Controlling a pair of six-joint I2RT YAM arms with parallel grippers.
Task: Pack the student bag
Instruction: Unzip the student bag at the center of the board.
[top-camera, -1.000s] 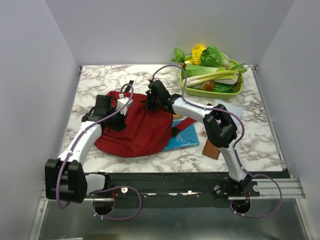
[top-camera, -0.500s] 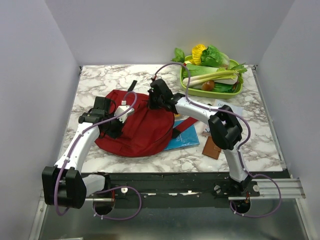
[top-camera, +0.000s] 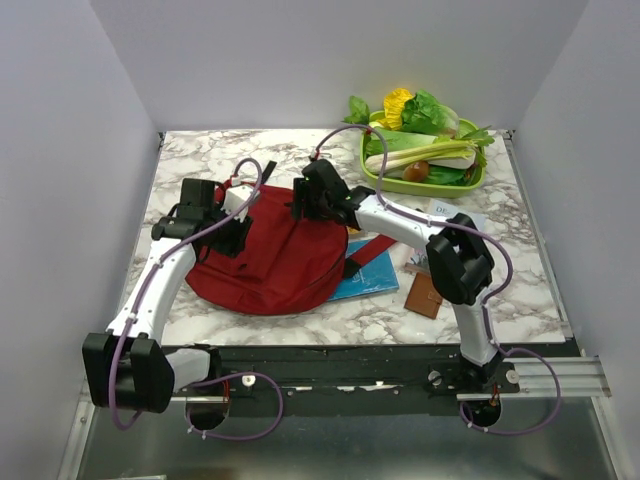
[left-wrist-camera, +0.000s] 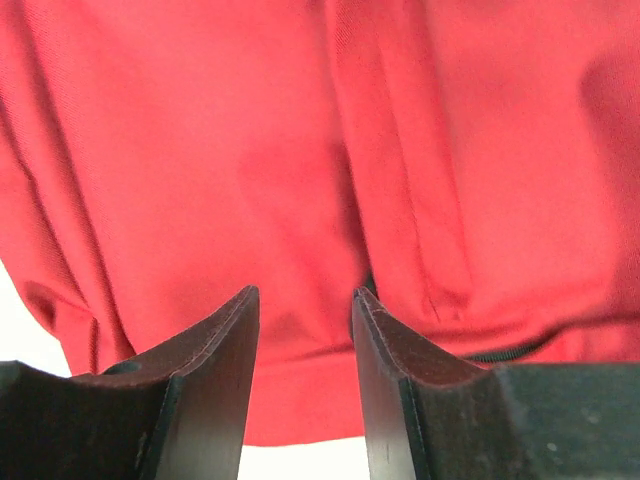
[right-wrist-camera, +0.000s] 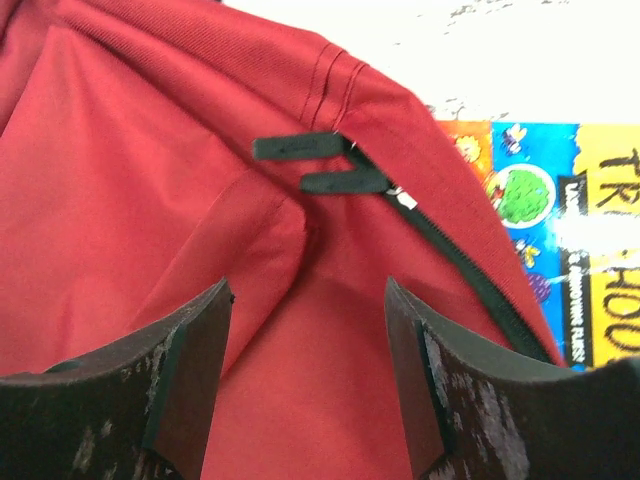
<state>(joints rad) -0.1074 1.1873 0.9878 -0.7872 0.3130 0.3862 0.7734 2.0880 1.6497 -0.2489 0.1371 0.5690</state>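
Both left claw and right claw gape over the student bag, its top edge showing between them.

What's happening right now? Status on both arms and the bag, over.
Left gripper open, close over the dark red fabric backpack. Right gripper open above its two black zip pulls. Colourful picture book lies partly under the bag.

The left arm rises from its base at the near left and bends forward and inward, the left gripper angled down toward the right. Its 2 fingers stand a little apart. The right arm reaches leftward from a raised elbow. The right gripper points down, its fingers spread wider.
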